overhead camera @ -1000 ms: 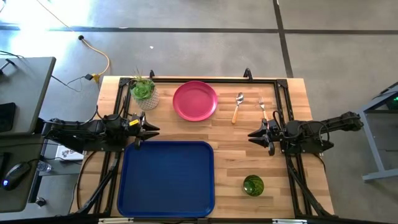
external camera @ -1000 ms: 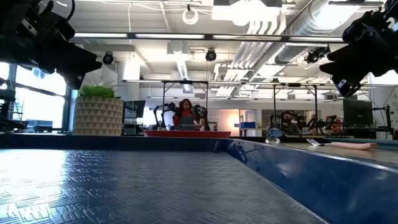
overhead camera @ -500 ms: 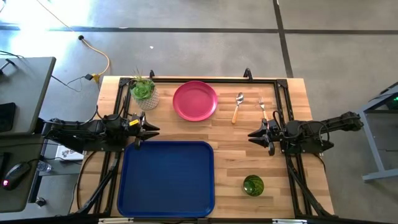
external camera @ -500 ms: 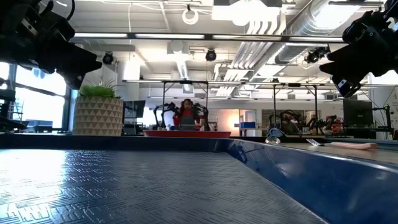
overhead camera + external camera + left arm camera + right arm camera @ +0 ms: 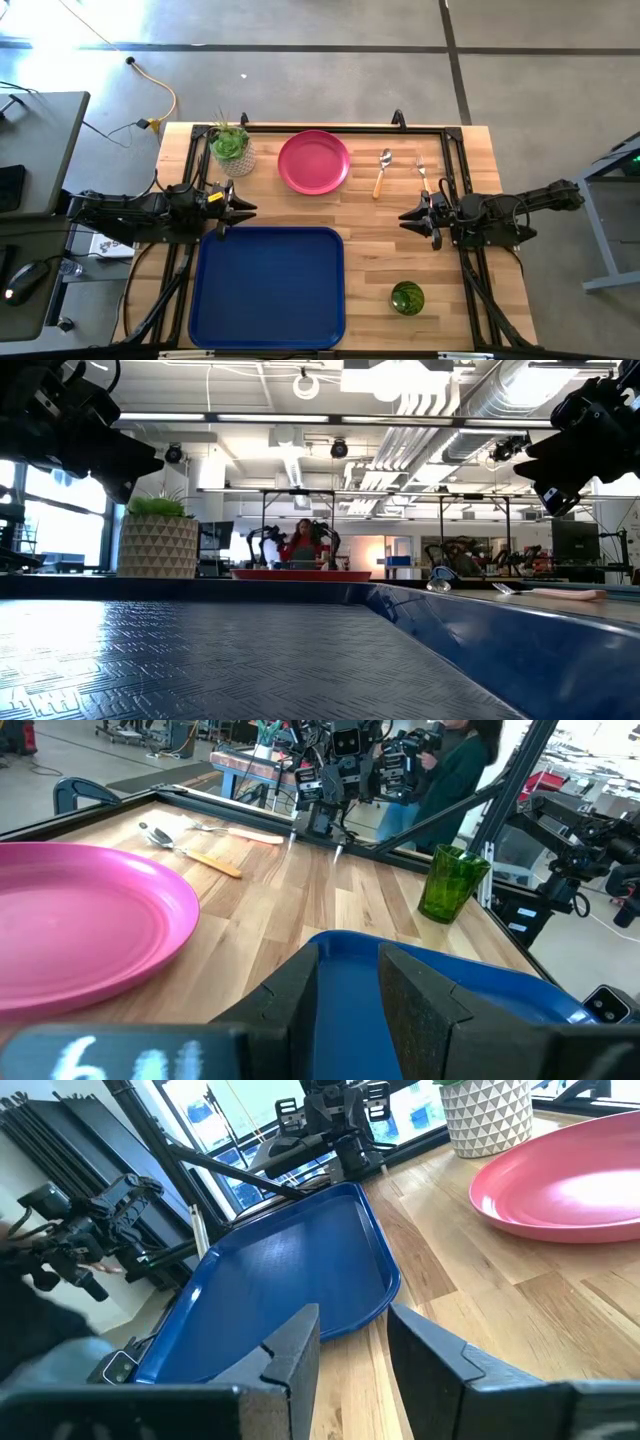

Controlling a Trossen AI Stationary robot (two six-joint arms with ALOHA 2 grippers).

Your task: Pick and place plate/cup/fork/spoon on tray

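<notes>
From above, nothing on the table has shifted over the past second — both arms hold the same pose, so the job has not begun. The left gripper (image 5: 243, 208) hangs at the tray's (image 5: 267, 287) far left corner; the right gripper (image 5: 404, 216) waits between the fork (image 5: 422, 174) and the cup (image 5: 407, 298). The plate (image 5: 314, 161) lies beyond the tray, the spoon (image 5: 382, 171) just beside it, the fork further right. All four pieces sit on bare wood; the tray holds nothing. A potted plant (image 5: 231, 147) stands close to the plate's left, the one thing likely to crowd a reach there.

At table height, the tray's ribbed floor (image 5: 200, 660) fills the foreground, the plate (image 5: 300, 573) a thin red line behind it, the plant's pot (image 5: 158, 546) to its left. Only a person far back in the room has stirred.

The left wrist camera shows its fingers (image 5: 290, 995) parted with a plain gap, holding nothing, above the tray's rim (image 5: 450, 970) — plate (image 5: 80, 930) to one side, spoon (image 5: 190, 850) and cup (image 5: 452, 883) beyond.

The right wrist camera shows the same: fingers (image 5: 295, 1345) apart and empty, with the tray (image 5: 290, 1290) and plate (image 5: 570, 1190) ahead.
</notes>
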